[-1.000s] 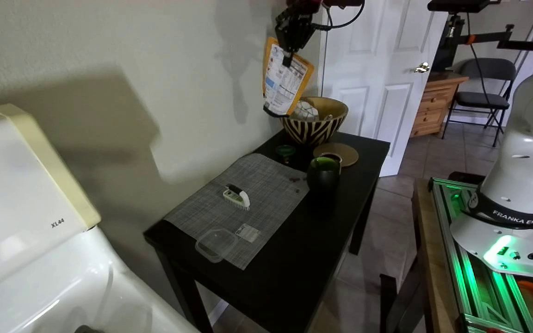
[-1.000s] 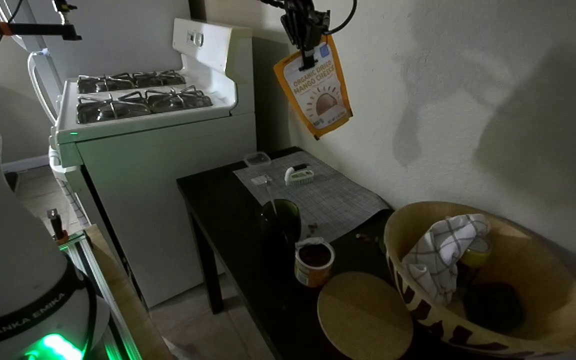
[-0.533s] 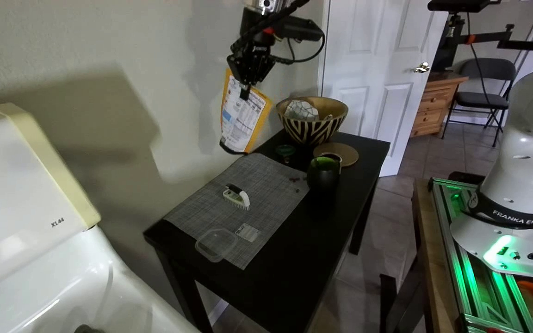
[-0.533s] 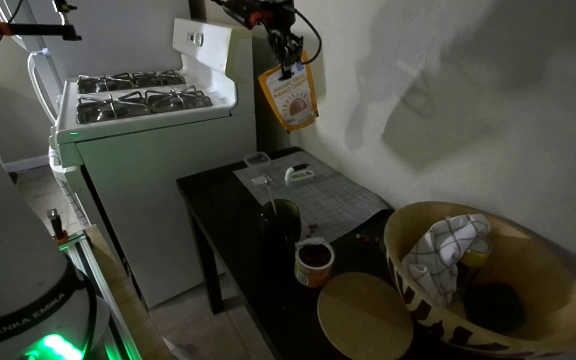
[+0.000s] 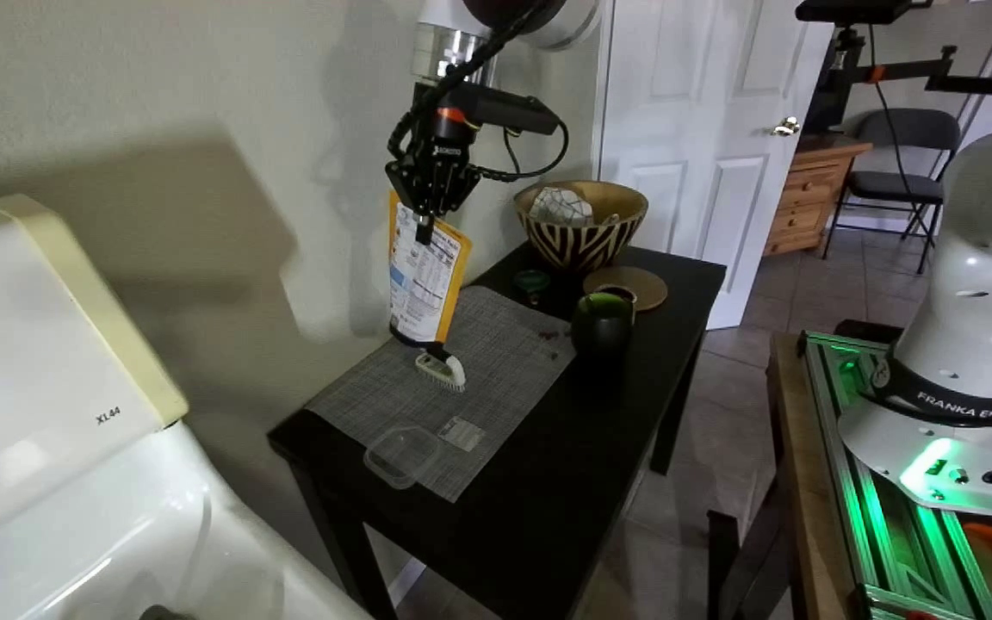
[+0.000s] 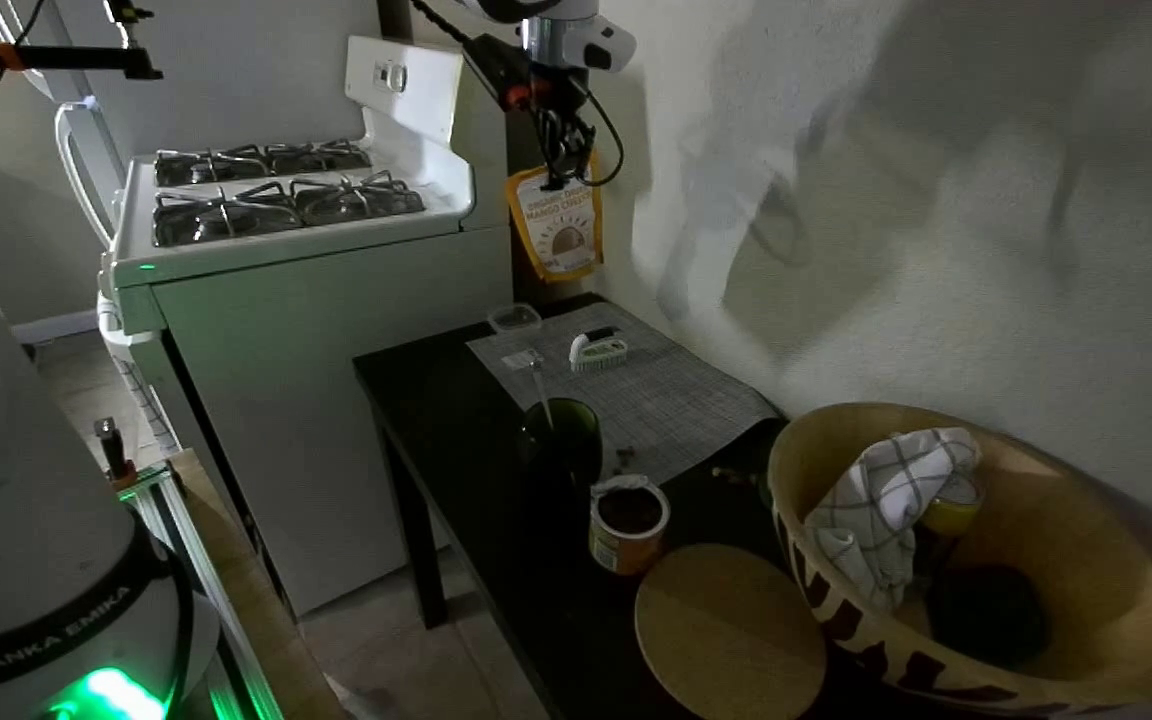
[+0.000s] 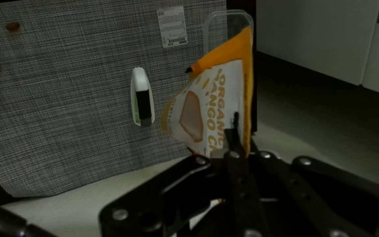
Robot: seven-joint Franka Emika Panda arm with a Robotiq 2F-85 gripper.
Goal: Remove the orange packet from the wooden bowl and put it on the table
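Below the claw (image 5: 424,229) clamped on its top edge, orange packet (image 5: 424,282), above the table (image 5: 539,482)

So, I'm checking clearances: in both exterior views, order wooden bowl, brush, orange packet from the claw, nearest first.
1. Orange packet, held in the claw.
2. Brush, lower, on the mat.
3. Wooden bowl, along the table, away from the stove.

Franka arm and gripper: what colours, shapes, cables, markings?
Franka Emika Panda arm: white, rounded links, a silver wrist collar, a black base band lettered FRANKA EMIKA. Robotiq gripper: black, with an orange-red accent, small white lettering and a black cable looping beside it. Its fingers are black, and its linkages carry round silver pins.
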